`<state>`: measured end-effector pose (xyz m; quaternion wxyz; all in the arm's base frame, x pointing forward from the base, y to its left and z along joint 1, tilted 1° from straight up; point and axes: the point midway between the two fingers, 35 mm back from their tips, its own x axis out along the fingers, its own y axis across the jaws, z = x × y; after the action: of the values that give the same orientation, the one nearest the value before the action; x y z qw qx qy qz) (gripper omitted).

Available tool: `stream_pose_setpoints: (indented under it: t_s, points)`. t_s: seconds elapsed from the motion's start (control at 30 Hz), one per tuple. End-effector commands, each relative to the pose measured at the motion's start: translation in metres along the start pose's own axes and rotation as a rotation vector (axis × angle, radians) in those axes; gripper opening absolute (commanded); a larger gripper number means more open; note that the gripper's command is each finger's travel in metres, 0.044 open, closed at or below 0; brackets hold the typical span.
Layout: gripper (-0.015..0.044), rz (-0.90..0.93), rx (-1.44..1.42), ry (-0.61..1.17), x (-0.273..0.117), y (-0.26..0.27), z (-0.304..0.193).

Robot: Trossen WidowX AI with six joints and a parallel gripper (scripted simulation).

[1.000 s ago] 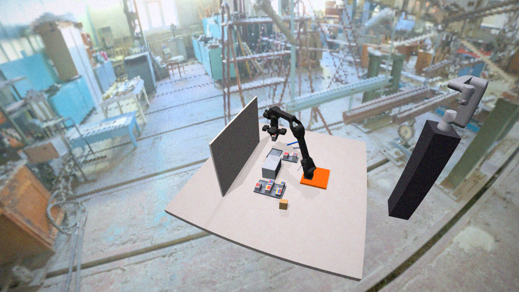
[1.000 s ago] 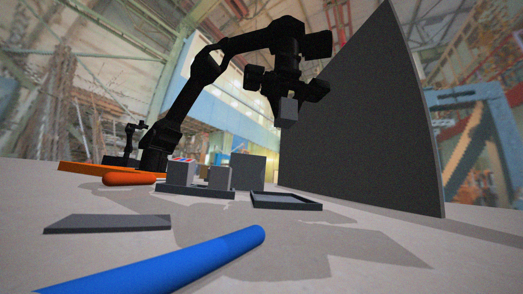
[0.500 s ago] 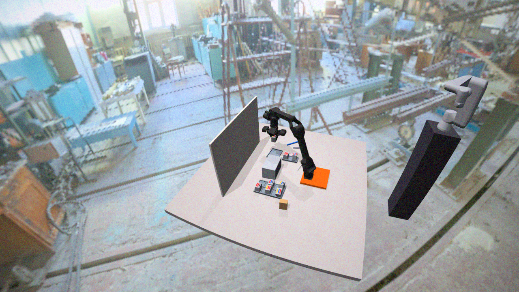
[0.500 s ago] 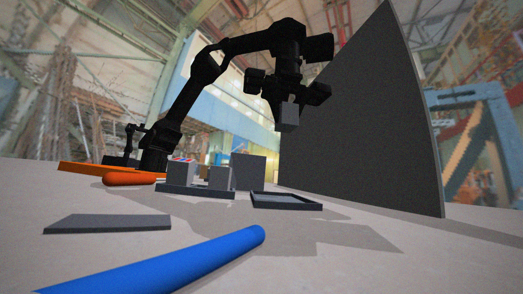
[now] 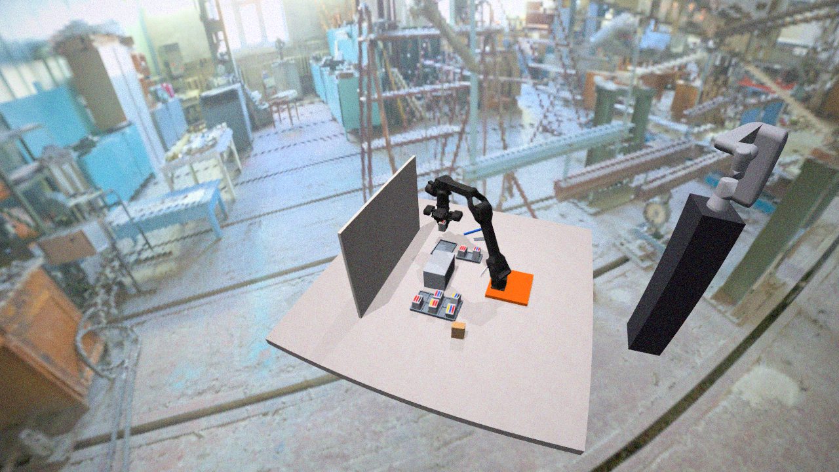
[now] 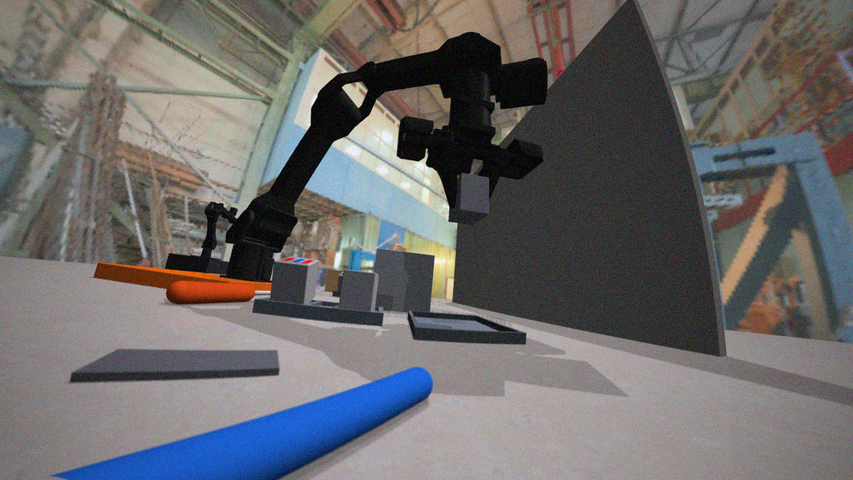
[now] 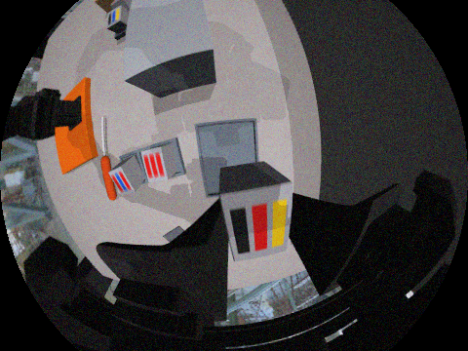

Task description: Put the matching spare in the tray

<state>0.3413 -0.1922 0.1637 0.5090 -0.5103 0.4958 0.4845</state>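
My gripper [image 5: 442, 220] [image 6: 470, 191] [image 7: 249, 199] is shut on a grey spare block [image 5: 442, 226] [image 6: 475, 195] [image 7: 269, 248] with black, red and yellow stripes. It hangs in the air beyond the tray, on the side away from the mounted unit. The tray [image 5: 446, 244] [image 6: 471, 337] [image 7: 211, 146] is empty. The mounted unit [image 5: 438, 275] [image 6: 417, 286] [image 7: 171, 29] is a large grey box beside it; its coded back is hidden. Several striped spares sit in one rack [image 5: 423, 295], and two stand in a smaller rack [image 5: 469, 259] [image 6: 274, 309].
A tall dark panel [image 5: 381, 235] [image 6: 584, 209] [image 7: 380, 97] stands along one side. A screwdriver [image 6: 208, 292] [image 7: 108, 180], blue rod [image 5: 472, 231] [image 6: 298, 425] and flat dark plate [image 6: 184, 363] lie on the table. A brown block [image 5: 458, 331] stands near the larger rack.
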Motion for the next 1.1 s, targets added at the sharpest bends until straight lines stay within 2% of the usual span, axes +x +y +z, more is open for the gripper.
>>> stream_pose_setpoints:
  t_s: [0.0, 1.07]
  points:
    - [0.0000, 0.001, -0.004, -0.003, 0.003, 0.000, 0.000]
    - [0.0000, 0.002, -0.004, -0.004, 0.025, -0.002, -0.001]
